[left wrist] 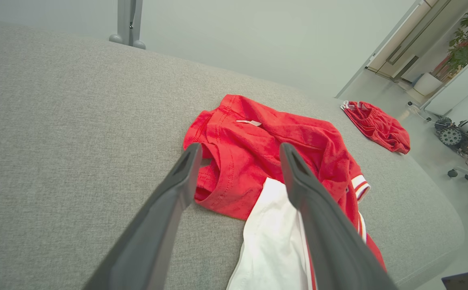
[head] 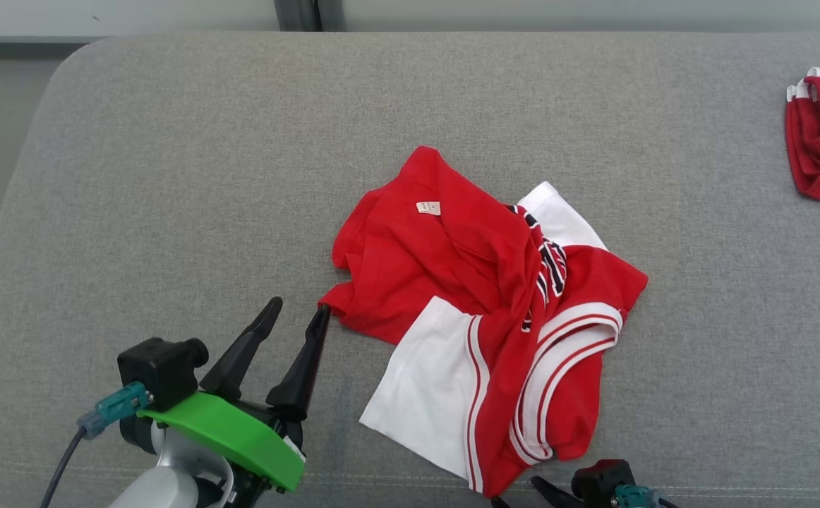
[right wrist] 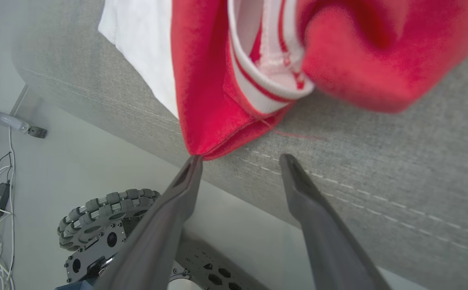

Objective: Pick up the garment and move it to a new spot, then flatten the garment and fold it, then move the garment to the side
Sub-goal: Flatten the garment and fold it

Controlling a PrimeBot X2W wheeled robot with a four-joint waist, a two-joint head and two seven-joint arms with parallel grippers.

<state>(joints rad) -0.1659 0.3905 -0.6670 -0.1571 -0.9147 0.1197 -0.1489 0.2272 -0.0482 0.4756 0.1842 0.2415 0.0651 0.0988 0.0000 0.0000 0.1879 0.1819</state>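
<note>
The crumpled garment lies mid-bench. My left end effector hangs spread and empty just beside its left edge. My right end effector, also spread, sits at its near corner.

The light around me is bright, soft and even, with no glare. Beyond my left pincer the garment throws only a thin, faint shadow onto the grey cushion. The head view is sharp throughout. In both wrist views my own fingers blur toward their bases, and straight lines bend at the edges. Just past my right pincer the garment's red folds are out of focus, while the seam stitching beside the tips is crisp.
</note>
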